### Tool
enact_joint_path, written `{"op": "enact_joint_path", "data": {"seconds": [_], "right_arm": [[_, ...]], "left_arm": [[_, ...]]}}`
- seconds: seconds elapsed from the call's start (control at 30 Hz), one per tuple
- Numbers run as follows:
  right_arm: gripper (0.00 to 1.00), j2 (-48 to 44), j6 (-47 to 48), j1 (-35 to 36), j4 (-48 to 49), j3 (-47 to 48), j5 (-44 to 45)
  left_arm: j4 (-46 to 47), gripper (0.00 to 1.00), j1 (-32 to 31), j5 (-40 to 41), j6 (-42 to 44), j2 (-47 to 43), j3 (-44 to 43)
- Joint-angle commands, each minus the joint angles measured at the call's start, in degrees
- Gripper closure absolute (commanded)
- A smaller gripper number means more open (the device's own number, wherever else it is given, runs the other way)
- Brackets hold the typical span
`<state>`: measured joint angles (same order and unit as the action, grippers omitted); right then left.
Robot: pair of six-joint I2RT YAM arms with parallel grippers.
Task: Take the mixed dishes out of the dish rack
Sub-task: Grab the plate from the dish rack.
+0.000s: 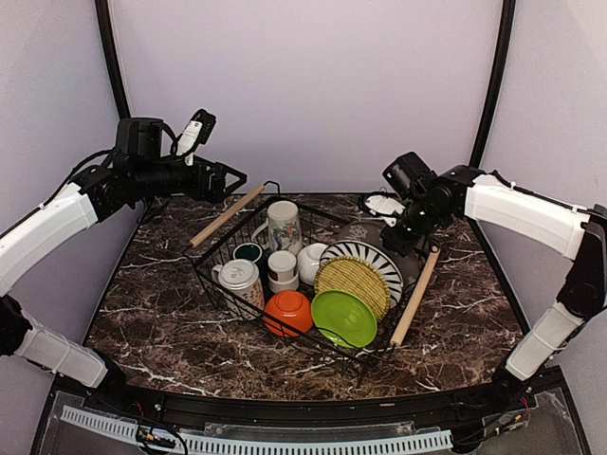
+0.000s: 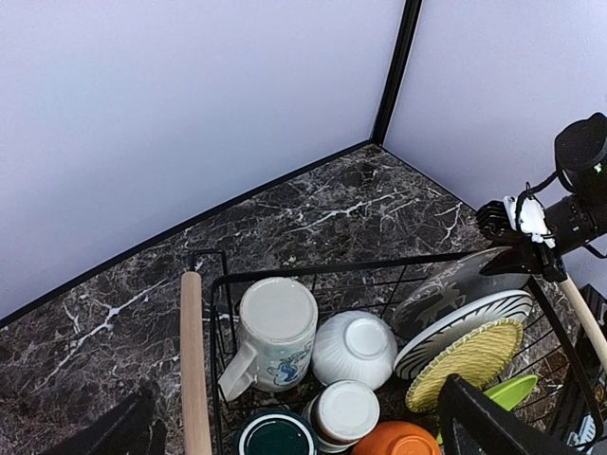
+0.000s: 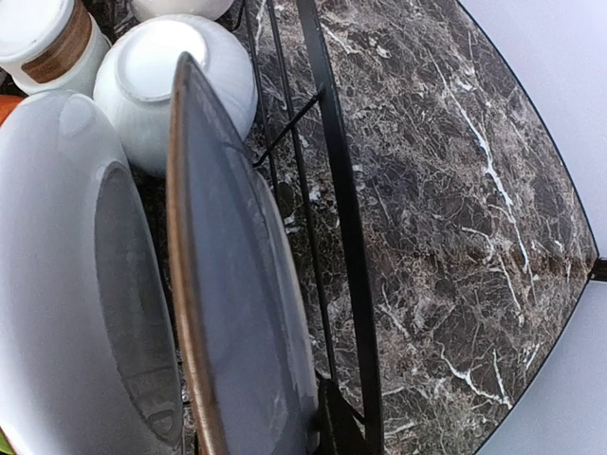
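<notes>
The right arm's jaws (image 1: 403, 237) are straddling the upper rim of the grey plate (image 3: 228, 284) at the far right end of the dish rack (image 1: 213, 275). The wrist view is showing only one dark finger just behind the plate at the bottom of the frame, so I cannot tell whether they are pressing on it. The grey plate is standing on edge, with the rack's black wire wall running close along its back and the white underside of the striped plate (image 1: 375, 258) crowding its front. The woven yellow plate (image 1: 351, 284) and the lime-green plate (image 1: 343, 318) are leaning in a row in front of these. An upturned white bowl (image 1: 311, 263) is sitting just beside the plates, toward the middle of the frame. An orange bowl (image 1: 288, 311), a small white cup (image 1: 282, 268), a dark green cup (image 1: 248, 252) and two patterned mugs (image 1: 283, 226) are filling the rest of the rack. The rack is resting mid-frame on the marble table (image 1: 161, 322), a wooden handle (image 1: 415, 297) lying along its right side. The left arm's jaws (image 1: 230, 180) are hanging wide apart and empty in the upper left of the frame, above the other handle.
</notes>
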<state>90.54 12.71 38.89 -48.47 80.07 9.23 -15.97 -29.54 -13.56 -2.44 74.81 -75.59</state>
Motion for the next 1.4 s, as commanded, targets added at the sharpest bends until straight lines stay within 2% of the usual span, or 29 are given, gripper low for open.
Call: {"op": "enact_joint_path", "data": {"seconds": [0.0,0.2,0.83,1.1,1.37], "right_arm": [[0.9,0.6,0.7,0.5,-0.3,2.7,-0.4],[1.0,0.5,0.8,0.6,-2.5,5.7,-1.1],[1.0,-4.3,-1.6,1.2,-4.3,13.9,-1.3],[1.0,-10.1,-3.8,1.2,1.2,13.5,0.3],[1.0,-17.9,-6.9,1.1,15.1,7.4,6.7]], "left_arm": [[0.4,0.01,-0.3,0.5,1.1,-1.3,1.0],[0.3,0.01,-0.3,0.3,1.1,-0.9,0.9],[0.3,0.01,-0.3,0.6,0.8,-1.0,1.1],[0.3,0.01,-0.3,0.4,0.6,-1.2,1.0],[0.4,0.01,-0.3,1.1,0.7,-1.5,1.1]]}}
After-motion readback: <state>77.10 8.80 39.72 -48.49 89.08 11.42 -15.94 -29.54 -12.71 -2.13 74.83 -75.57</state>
